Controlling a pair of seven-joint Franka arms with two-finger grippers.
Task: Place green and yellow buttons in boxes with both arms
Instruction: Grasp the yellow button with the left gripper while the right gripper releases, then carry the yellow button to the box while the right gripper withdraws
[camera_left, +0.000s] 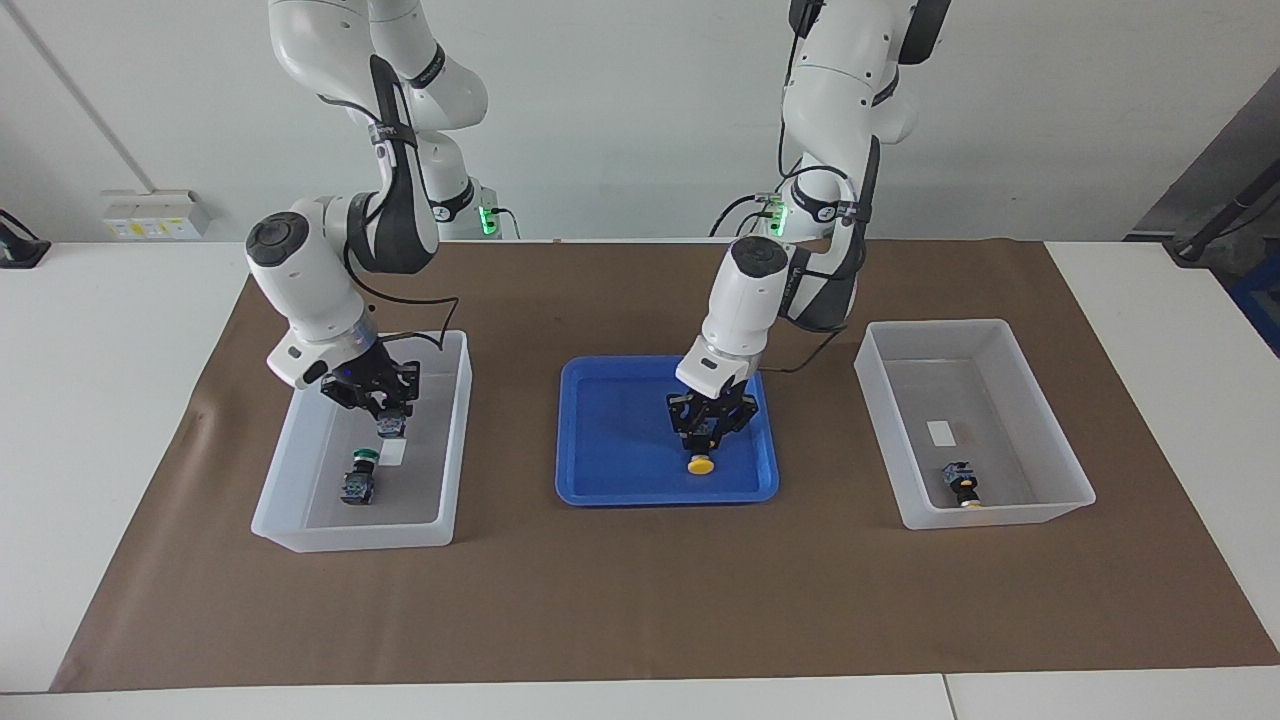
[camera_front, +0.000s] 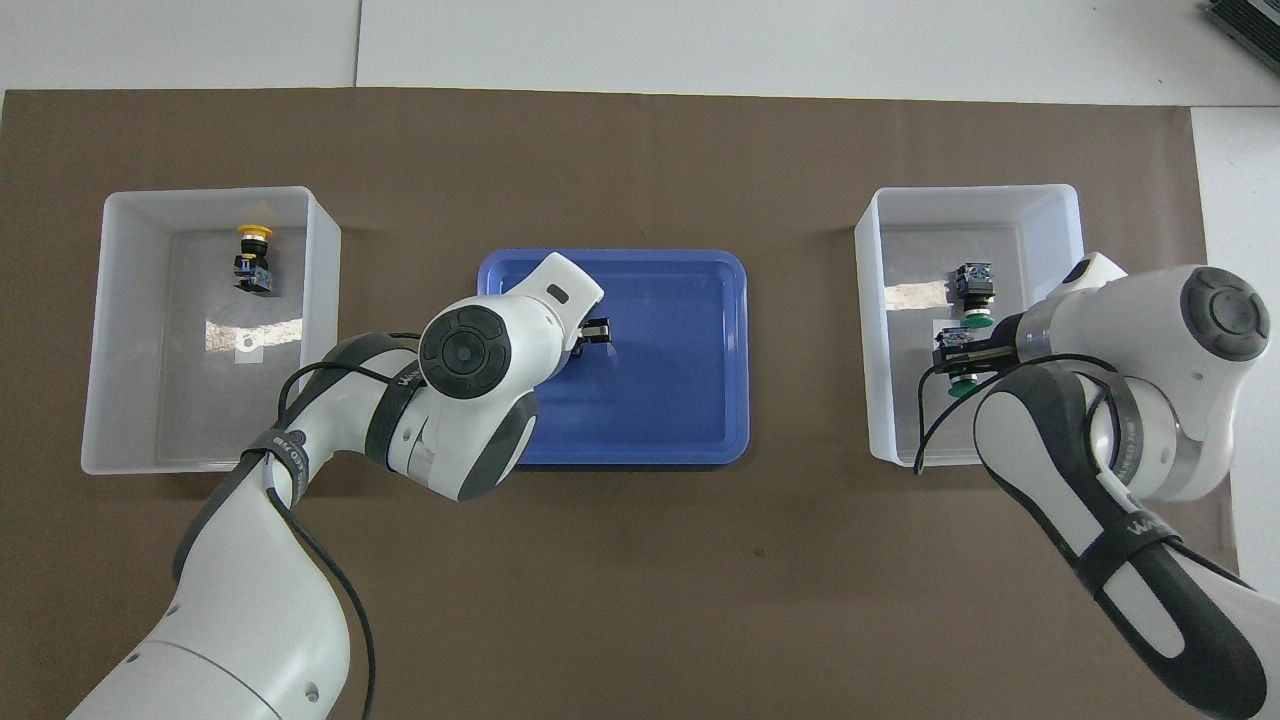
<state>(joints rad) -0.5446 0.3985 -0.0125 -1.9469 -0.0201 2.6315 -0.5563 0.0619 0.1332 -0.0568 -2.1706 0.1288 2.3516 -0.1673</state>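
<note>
My right gripper (camera_left: 388, 412) is inside the box (camera_left: 350, 535) at the right arm's end, shut on a green button (camera_left: 391, 428) just above the floor. Its green cap shows in the overhead view (camera_front: 962, 386). A second green button (camera_left: 358, 480) lies on that box's floor, farther from the robots. My left gripper (camera_left: 708, 438) is low over the blue tray (camera_left: 610, 430), shut on the body of a yellow button (camera_left: 701, 464), cap pointing away from the robots. The other yellow button (camera_left: 963, 485) lies in the box (camera_left: 1000, 515) at the left arm's end.
Both boxes and the tray stand in a row on a brown mat (camera_left: 640, 600) that covers the white table. In the overhead view the left arm hides the yellow button in the tray (camera_front: 680, 350). A wall socket box (camera_left: 150, 213) sits by the wall.
</note>
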